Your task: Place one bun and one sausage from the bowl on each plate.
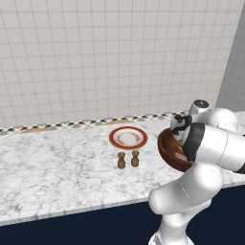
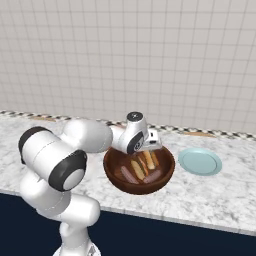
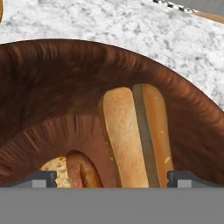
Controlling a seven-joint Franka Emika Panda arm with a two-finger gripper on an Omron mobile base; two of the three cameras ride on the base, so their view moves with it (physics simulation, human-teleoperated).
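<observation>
Brown bowl (image 2: 139, 172) near the worktop's front edge holds buns and sausages; the gripper (image 3: 111, 178), jaws apart, straddles a bun (image 3: 134, 135). Closing off-centre could squeeze it sideways.

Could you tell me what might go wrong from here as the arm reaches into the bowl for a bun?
The claw hangs low over the bowl, its tips either side of a split bun.

1. A sausage lies right beside that bun, so the claw might catch both.
2. The bowl's steep wall is close; a tip could hit it and shift the bowl.
3. Both plates, red-rimmed and teal, are empty.
</observation>
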